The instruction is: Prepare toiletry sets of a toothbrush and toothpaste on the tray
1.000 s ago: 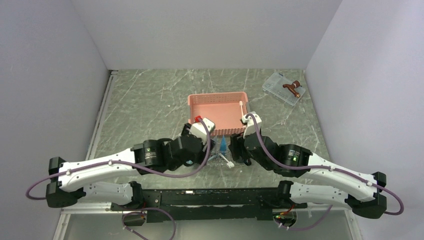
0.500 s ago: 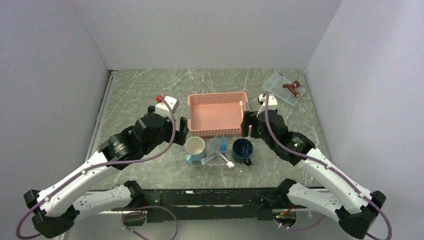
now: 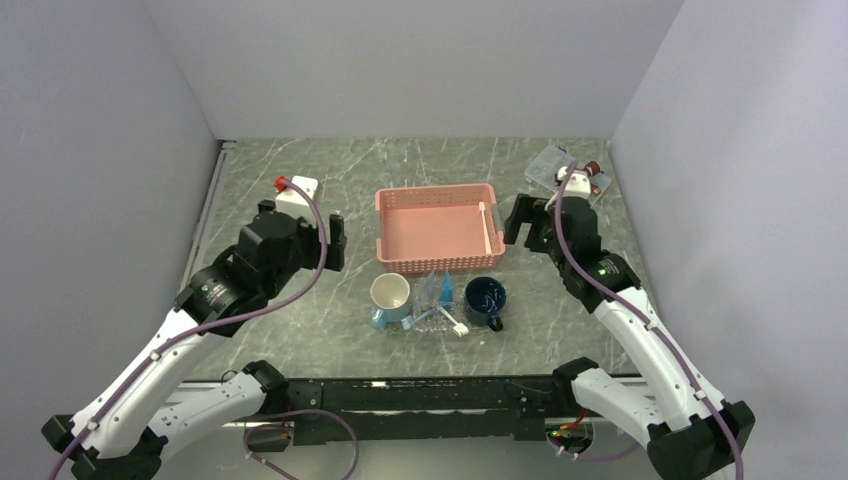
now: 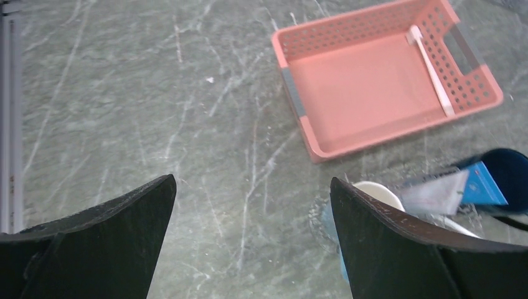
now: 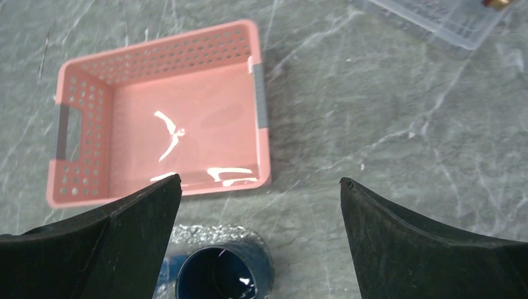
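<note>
- Left end effector (image 4: 250, 180) wide, holding nothing — over the bench (image 4: 124, 93).
- Right end effector (image 5: 259, 179) wide, holding nothing.
- I see one toothbrush (image 4: 433, 75) in the basket (image 4: 358, 93) — toothpaste (image 3: 446, 290) on the tray (image 5: 205, 234).

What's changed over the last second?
Both arms moved away from the tray and swung outward: the left gripper is now left of the pink basket, the right gripper right of it, both open and empty. The toothpaste, white mug, blue mug and the basket's toothbrush stayed put.
</note>
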`<state>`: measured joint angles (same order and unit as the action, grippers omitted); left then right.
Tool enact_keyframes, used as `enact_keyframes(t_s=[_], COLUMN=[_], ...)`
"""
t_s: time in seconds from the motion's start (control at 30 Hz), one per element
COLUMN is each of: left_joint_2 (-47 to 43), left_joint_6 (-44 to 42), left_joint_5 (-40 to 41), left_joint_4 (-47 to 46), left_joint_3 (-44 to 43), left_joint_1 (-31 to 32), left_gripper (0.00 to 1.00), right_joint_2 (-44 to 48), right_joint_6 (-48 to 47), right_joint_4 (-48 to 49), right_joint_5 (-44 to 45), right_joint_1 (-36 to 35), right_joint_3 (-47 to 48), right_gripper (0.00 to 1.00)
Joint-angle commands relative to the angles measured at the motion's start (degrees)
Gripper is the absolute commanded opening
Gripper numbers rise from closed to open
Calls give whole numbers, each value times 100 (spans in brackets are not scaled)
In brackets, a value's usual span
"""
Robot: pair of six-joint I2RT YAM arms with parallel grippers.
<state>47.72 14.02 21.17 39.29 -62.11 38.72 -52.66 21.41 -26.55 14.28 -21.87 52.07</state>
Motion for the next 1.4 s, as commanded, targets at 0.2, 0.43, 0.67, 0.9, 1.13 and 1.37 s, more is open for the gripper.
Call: enact_keyframes(t_s=[0.2, 0.43, 0.67, 0.9, 1.13, 1.37], left_joint_2=[-140, -953, -1471, -1967, -2155, -2196], left_joint_6=[-247, -291, -208, -86, -148, -162], left_joint_5=[-480, -460, -549, -561, -571, -534], left_joint_4=[-287, -735, -625, -680, -699, -608], left_joint_3=[-187, 451, 749, 1109, 1184, 1183], left_joint_1=[-1171, -1205, -1205, -1200, -1200, -1200], left_gripper=[99, 99, 99, 99, 99, 99], right_joint_2=[811, 1708, 2040, 2299, 2722, 2707], right_joint_6=[-172, -325, -335, -181, -159, -188], right_joint_4=[894, 1319, 1462, 1340, 1413, 1409], right_joint_5=[-190, -383, -876, -748, -637, -787], right_joint_1=[969, 971, 968, 970, 972, 969], right_joint_3=[-433, -934, -1057, -1010, -1167, -1150], right_gripper=[100, 100, 100, 100, 100, 100])
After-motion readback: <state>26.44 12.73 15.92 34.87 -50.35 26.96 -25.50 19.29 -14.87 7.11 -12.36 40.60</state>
